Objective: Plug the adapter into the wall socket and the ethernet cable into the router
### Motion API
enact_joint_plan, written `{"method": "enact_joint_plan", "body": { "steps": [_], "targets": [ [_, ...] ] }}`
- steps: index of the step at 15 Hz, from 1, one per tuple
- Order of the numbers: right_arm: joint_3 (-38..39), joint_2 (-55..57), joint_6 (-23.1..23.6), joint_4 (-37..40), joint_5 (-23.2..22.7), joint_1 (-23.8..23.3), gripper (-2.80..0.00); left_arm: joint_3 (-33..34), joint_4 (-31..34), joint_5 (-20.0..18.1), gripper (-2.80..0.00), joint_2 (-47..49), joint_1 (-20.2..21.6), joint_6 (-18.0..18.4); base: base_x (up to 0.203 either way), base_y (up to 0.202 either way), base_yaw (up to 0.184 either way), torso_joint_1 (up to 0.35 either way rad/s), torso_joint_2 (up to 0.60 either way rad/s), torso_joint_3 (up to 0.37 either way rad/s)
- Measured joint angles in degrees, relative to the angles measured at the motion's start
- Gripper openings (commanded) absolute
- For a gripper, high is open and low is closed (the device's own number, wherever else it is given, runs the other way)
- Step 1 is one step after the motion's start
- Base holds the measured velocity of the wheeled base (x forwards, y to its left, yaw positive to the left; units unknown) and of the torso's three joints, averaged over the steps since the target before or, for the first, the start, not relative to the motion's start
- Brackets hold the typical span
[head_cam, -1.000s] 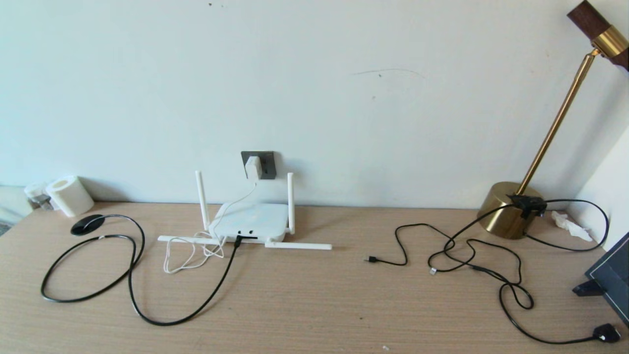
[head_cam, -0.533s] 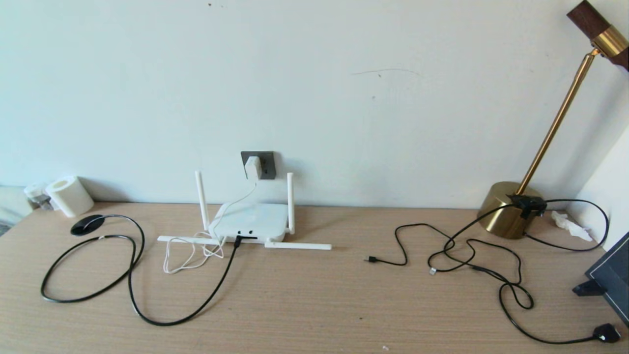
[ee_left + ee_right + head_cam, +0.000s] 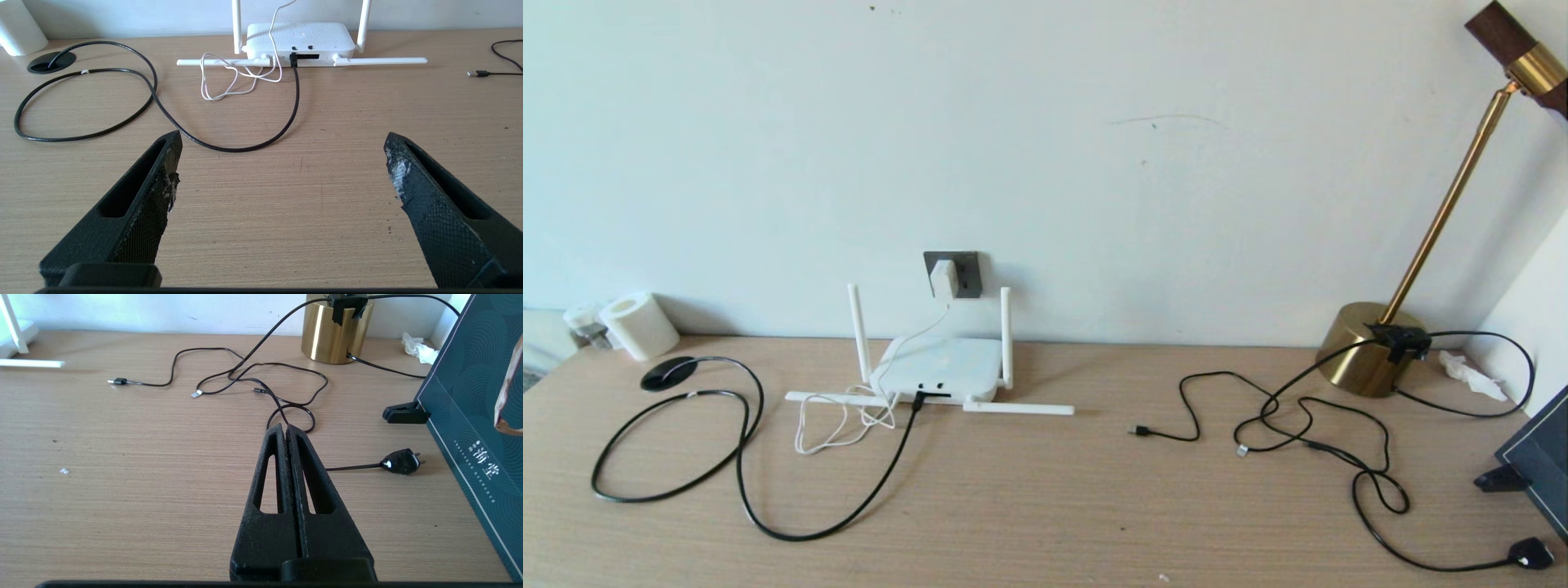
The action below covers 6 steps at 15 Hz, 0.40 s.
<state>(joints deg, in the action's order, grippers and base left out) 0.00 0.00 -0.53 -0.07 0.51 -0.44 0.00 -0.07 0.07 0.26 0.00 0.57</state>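
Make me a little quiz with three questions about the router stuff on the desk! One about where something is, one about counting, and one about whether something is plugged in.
1. Where is the adapter?
A. lying on the table
B. in the wall socket
C. on top of the router

2. How many antennas does the router have?
A. two
B. four
C. six

3. What is the ethernet cable doing?
A. plugged into the router's front
B. held by the left gripper
C. wound around the lamp

Answers:
1 B, the white cube sits on the grey wall plate.
2 B, two stand up and two lie flat.
3 A, its black plug sits in a front port; the left gripper is open and empty.
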Motion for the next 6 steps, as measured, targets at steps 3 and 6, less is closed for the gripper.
{"method": "enact_joint_plan", "body": {
  "steps": [3, 6],
  "targets": [
    [0.0, 0.0, -0.2, 0.0, 0.0, 0.0, -2.8, 0.0, 0.0, 0.0, 0.0, -0.3, 0.0, 0.0, 0.0, 0.0, 0.0, 0.0, 0.0, 0.0],
    [0.0, 0.0, -0.2, 0.0, 0.0, 0.0, -2.8, 0.0, 0.0, 0.0, 0.0, -0.3, 0.0, 0.0, 0.0, 0.0, 0.0, 0.0, 0.0, 0.0]
  ]
}}
